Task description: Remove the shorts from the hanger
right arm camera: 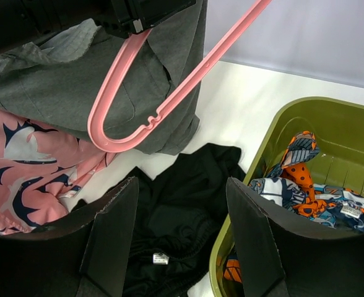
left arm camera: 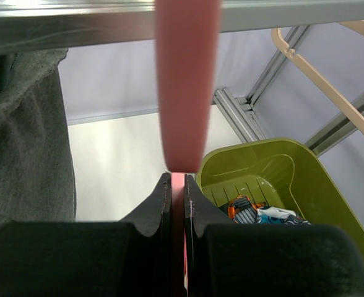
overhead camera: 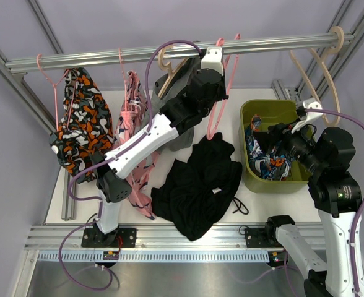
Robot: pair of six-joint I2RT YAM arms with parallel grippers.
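— White table [overhead camera: 256, 201], findings?
— Noted: black shorts [overhead camera: 197, 189] lie heaped on it; left gripper [left arm camera: 177, 192] clamps the bare pink hanger [left arm camera: 187, 93]; right gripper [right arm camera: 181, 182] spread wide, empty.

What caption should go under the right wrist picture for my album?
Open right gripper hovers over a green bin beside black shorts, pink hanger above.

your left arm [overhead camera: 146, 137] reaches from its base diagonally up and to the right, elbow low, wrist raised high. your left gripper [overhead camera: 214, 62] has its jaws pinched together on the thin edge of the pink hanger [left arm camera: 187, 93]. your right arm [overhead camera: 335, 185] stands upright, its wrist bent leftward. your right gripper [right arm camera: 181, 185] hovers with jaws spread wide, nothing between them.
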